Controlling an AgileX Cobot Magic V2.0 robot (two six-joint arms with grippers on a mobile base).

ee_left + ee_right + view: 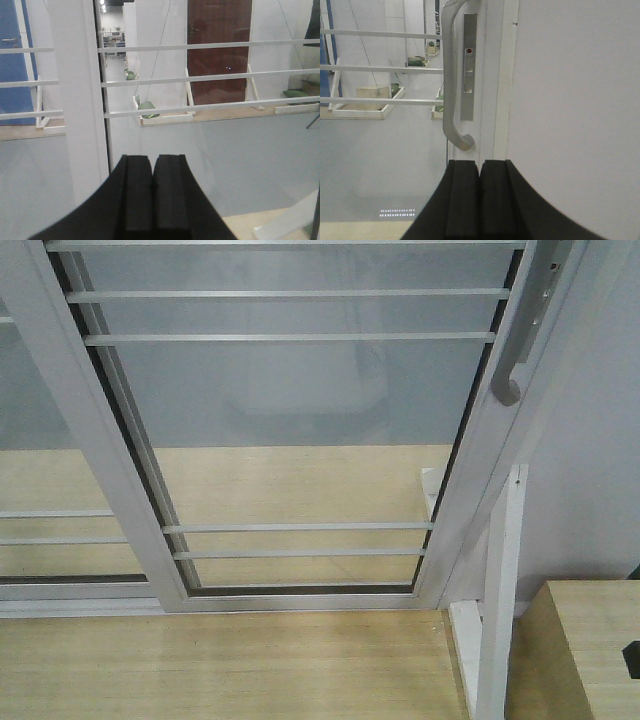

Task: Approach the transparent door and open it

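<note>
The right end effector (pixel 480 199) is pressed fully together, nothing gripped, and the curved grey handle (pixel 449 80) is seen just ahead. The left end effector (pixel 152 196) is likewise closed and empty. The transparent door (pixel 300 400) is faced directly.

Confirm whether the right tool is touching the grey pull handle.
Apart. The right wrist view shows the right tool, shut, below the grey pull handle's lower end, with a strip of white door frame visible between them.
</note>
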